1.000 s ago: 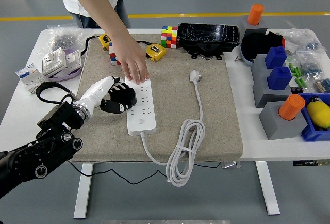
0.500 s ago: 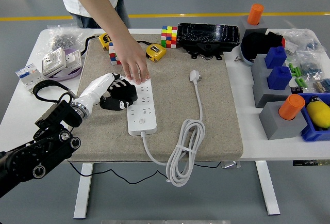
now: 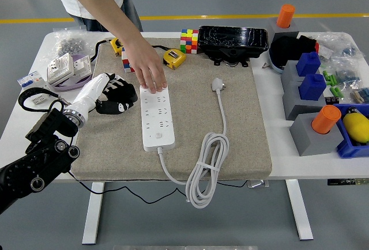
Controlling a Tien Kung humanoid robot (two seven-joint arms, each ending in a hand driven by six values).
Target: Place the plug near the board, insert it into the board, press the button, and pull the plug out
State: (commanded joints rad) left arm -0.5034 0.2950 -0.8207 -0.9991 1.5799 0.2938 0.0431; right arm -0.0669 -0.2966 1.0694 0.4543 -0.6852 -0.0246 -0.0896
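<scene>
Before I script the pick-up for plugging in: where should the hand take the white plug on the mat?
Probably by the plug body's two flanks, coming from above. It lies flat on the beige mat with bare mat on both sides, and its cord trails toward the near edge, so stay off that end.

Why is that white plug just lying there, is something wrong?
The plug lies loose on the mat, right of the power strip, not in any socket. A person's hand presses the strip's far end. The robot's left hand sits beside it, empty.
</scene>
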